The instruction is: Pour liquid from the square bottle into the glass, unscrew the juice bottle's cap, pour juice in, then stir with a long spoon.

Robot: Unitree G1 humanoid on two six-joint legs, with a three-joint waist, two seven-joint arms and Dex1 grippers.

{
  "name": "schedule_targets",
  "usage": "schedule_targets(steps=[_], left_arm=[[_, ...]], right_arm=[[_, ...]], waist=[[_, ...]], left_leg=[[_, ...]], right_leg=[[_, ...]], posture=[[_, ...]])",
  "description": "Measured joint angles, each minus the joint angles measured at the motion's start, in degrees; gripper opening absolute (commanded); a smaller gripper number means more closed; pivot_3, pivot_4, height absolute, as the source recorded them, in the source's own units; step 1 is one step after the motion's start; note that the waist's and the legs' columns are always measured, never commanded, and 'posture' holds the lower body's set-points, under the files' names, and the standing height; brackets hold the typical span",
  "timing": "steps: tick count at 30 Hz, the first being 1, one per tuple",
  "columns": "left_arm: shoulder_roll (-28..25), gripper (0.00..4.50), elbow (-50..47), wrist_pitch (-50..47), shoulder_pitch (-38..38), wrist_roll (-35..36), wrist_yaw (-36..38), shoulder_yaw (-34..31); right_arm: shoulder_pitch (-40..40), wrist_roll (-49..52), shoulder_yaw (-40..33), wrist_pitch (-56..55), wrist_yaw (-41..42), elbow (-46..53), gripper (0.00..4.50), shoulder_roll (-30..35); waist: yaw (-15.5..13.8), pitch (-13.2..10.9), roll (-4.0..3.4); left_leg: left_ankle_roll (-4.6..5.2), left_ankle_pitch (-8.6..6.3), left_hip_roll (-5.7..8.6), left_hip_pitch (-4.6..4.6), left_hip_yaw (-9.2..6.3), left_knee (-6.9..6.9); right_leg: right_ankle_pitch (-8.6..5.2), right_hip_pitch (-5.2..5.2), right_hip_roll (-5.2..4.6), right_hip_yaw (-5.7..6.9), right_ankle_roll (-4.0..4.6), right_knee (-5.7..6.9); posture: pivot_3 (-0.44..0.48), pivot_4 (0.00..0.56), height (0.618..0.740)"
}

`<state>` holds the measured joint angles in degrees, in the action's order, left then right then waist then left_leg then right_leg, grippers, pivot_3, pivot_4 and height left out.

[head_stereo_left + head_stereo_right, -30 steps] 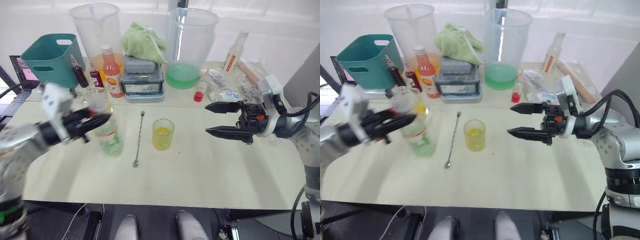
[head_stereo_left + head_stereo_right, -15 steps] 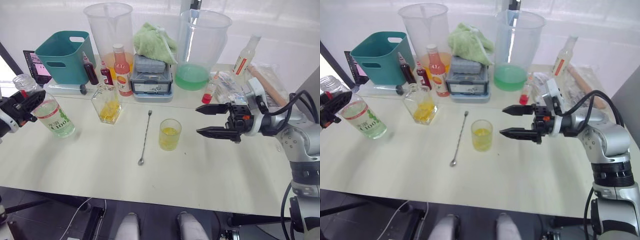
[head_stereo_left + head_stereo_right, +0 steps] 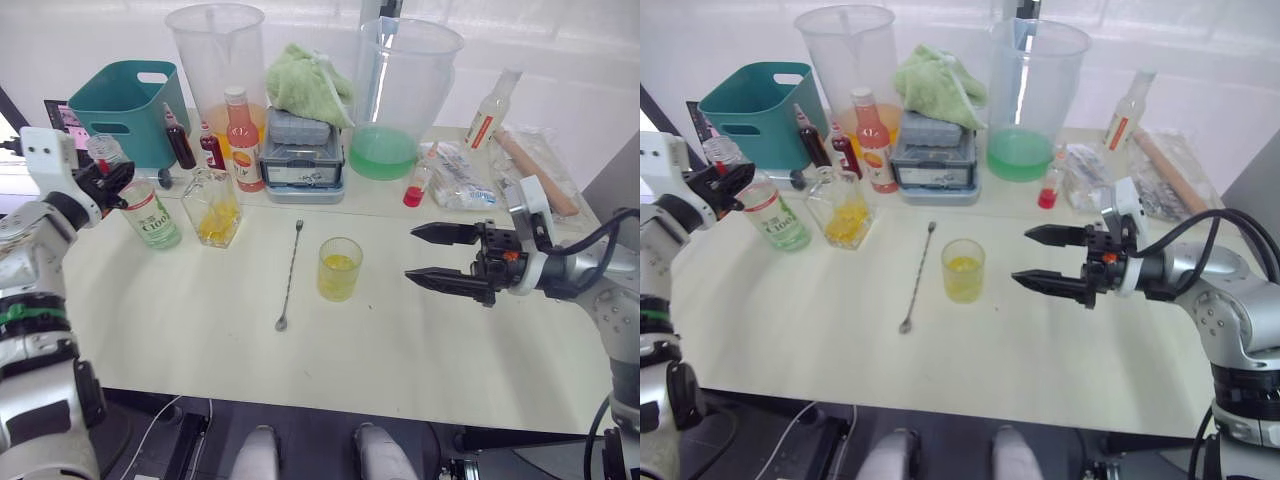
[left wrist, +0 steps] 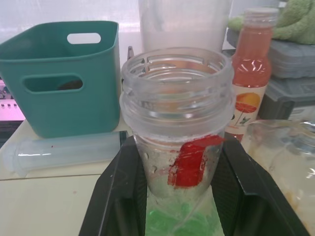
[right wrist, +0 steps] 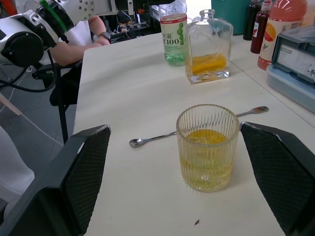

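Black fingers of the left gripper (image 3: 100, 180) clamp the neck of the juice bottle (image 3: 152, 213), which stands upright near the table's (image 3: 400, 340) left edge, just beside the square bottle (image 3: 213, 205); its mouth is open, with a red mark showing through the clear neck in the left wrist view, though I cannot tell whether that is the cap. The right gripper (image 3: 438, 255) hovers above the table with its fingers spread wide and holding nothing, pointed toward the glass (image 3: 339, 268), which sits mid-table with yellow liquid in its lower part. The long spoon (image 3: 290, 274) lies flat just to the left of the glass, apart from it, bowl end toward the robot. The square bottle holds yellow liquid at its bottom. Behind it stand a pink-orange bottle (image 3: 243, 140), a teal bin (image 3: 125, 110), two large clear jugs (image 3: 214, 55), and a green cloth (image 3: 308, 82) on a grey box (image 3: 303, 160).
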<state>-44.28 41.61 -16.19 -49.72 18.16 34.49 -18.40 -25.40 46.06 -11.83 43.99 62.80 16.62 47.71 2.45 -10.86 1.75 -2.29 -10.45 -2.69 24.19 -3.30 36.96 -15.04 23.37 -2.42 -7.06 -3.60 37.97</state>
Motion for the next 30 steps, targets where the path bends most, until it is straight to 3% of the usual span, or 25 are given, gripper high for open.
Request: schedule_targets(steps=[9,11,18,22,30], left_arm=[[0.9,1.4,10.5,6.5,-5.3,-2.8,0.6,1.7],[0.8,2.3,10.9,6.8,-5.4,-2.8,0.6,1.7],[0.7,4.49,11.2,7.2,-5.3,-2.3,0.9,0.9],[0.7,4.49,9.5,7.1,-5.3,-1.0,1.2,-0.9],[0.8,4.49,-5.5,9.6,-4.5,6.3,4.7,-6.7]], right_arm=[[0.6,0.1,-0.5,0.0,-2.3,0.6,4.46,0.3],[0.8,0.2,-0.5,0.0,-2.5,0.9,4.5,0.3],[1.0,0.2,-0.5,0.0,-2.9,0.9,4.5,0.3],[1.0,0.2,-0.5,0.0,-2.8,0.8,4.5,0.3],[0.1,0.4,-0.5,0.2,-1.6,0.0,4.5,0.3]], waist=[[0.1,0.0,0.0],[0.1,0.0,0.0],[0.1,0.0,0.0],[0.1,0.0,0.0],[0.1,0.0,0.0]], left_leg=[[0.0,0.0,0.0,-0.02,0.0,-0.01],[0.0,0.0,0.0,-0.03,0.0,0.0],[0.0,0.0,-0.01,-0.01,-0.01,-0.01],[0.0,0.0,-0.01,0.0,-0.01,-0.01],[-0.01,0.0,-0.01,-0.01,-0.01,-0.01]], right_leg=[[-0.02,0.0,0.0,-0.01,-0.04,0.05],[-0.04,-0.01,0.0,-0.01,-0.07,0.05],[-0.02,0.0,0.0,-0.01,-0.04,0.04],[-0.02,0.0,0.0,-0.01,-0.03,0.04],[0.0,-0.01,-0.01,-0.01,-0.01,0.04]], posture=[[0.0,0.15,0.723],[0.0,0.15,0.723],[0.0,0.15,0.723],[0.0,0.15,0.723],[0.0,0.15,0.723]])
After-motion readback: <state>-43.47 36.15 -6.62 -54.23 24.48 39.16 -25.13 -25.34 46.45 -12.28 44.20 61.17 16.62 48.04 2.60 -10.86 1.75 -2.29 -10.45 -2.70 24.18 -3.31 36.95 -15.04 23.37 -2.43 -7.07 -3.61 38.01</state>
